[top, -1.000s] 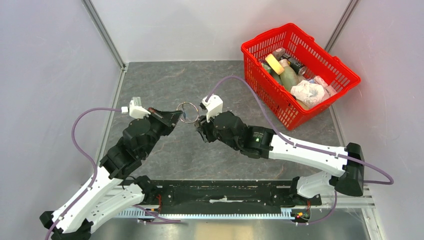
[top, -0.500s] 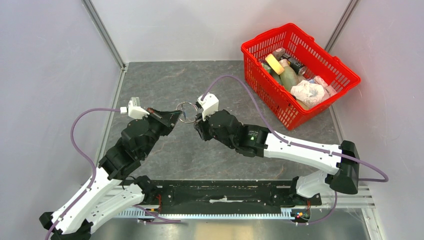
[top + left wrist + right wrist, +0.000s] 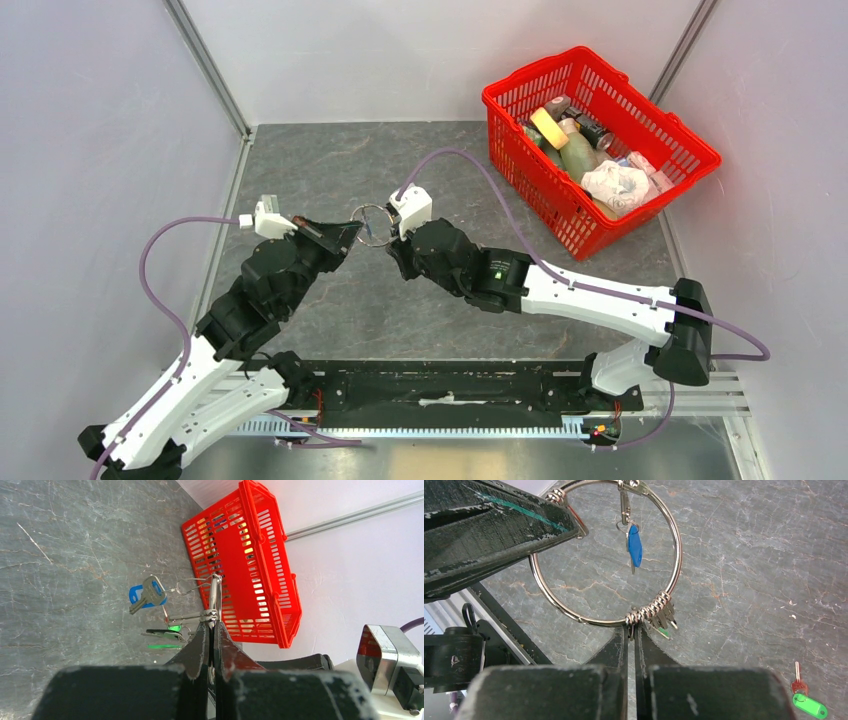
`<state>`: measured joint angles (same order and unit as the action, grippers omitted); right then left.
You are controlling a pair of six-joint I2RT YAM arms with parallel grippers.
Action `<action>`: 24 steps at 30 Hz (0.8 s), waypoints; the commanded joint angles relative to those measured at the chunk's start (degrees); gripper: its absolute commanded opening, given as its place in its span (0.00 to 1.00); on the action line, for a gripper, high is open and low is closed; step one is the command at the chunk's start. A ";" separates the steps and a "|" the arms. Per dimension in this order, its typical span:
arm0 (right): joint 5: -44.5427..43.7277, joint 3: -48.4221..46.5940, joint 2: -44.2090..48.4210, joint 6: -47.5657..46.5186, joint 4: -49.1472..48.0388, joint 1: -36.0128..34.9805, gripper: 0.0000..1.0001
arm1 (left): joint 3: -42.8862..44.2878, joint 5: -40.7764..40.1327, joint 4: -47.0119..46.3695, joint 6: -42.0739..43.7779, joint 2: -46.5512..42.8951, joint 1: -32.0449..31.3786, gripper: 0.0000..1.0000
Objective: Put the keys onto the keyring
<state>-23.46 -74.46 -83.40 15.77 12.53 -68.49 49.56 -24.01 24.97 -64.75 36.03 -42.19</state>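
Grey marbled stone pattern covers the table (image 3: 330, 160), and pale walls close it on three sides. A red plastic basket (image 3: 650, 103) full of mixed items stands at the far right corner, well apart from the work.

We hold the thin round silver wire keyring (image 3: 680, 555) in the air between the two arms, above the middle of the table. Our left gripper (image 3: 212, 630) is closed tight on one side of the keyring. The left wrist view shows the wire edge-on between the pressed fingertips. Our right gripper (image 3: 631, 630) is also closed. Its tips meet at the lowest part of the keyring, just beside a small bunch of wire loops (image 3: 651, 610). It seems to pinch the wire there, though we cannot exclude that it catches one of the loops.

A small silver key with a blue plastic tag (image 3: 634, 547) hangs freely from the top of the keyring. A key with a bright green tag (image 3: 663, 631) hangs from the bunch, partly hidden behind the right fingers. One more key with a green plastic tag (image 3: 809, 705) lies on the table, apart from the keyring.

We judge that the two grips at different points serve to stop the keyring from turning, so its wire can be spread. The loose key suggests the task is not finished.
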 commanded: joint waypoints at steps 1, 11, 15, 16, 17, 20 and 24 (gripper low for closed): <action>-2.09 -2.75 2.33 -0.81 0.10 -0.05 0.00 | 2.43 -2.82 -1.02 -2.44 -1.33 0.10 0.02; 11.13 -6.71 8.58 -1.13 16.64 -0.06 0.00 | 0.61 -6.75 2.17 -4.41 -2.30 0.09 0.02; 15.95 -8.76 10.00 -1.70 23.47 0.00 0.00 | -1.13 -5.32 2.21 -4.67 -2.68 0.10 0.16; 16.59 -9.37 10.22 -1.91 25.77 -0.04 0.00 | -1.51 -4.82 2.19 -4.65 -3.03 0.10 0.21; 17.36 -10.00 10.31 -2.44 27.48 -0.07 0.00 | -2.01 -4.23 2.19 -4.82 -3.35 0.10 0.27; 19.09 -12.09 9.94 -3.95 33.34 -0.01 0.00 | -3.22 -1.55 1.75 -5.03 -5.20 0.10 0.44; 20.34 -14.80 8.84 -5.41 40.11 -0.07 0.00 | -4.54 2.26 2.29 -5.26 -7.42 0.10 0.55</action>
<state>-6.15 -84.71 -74.91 13.06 43.77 -68.47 45.89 -23.33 27.57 -68.40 30.68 -42.22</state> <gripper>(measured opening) 0.021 0.515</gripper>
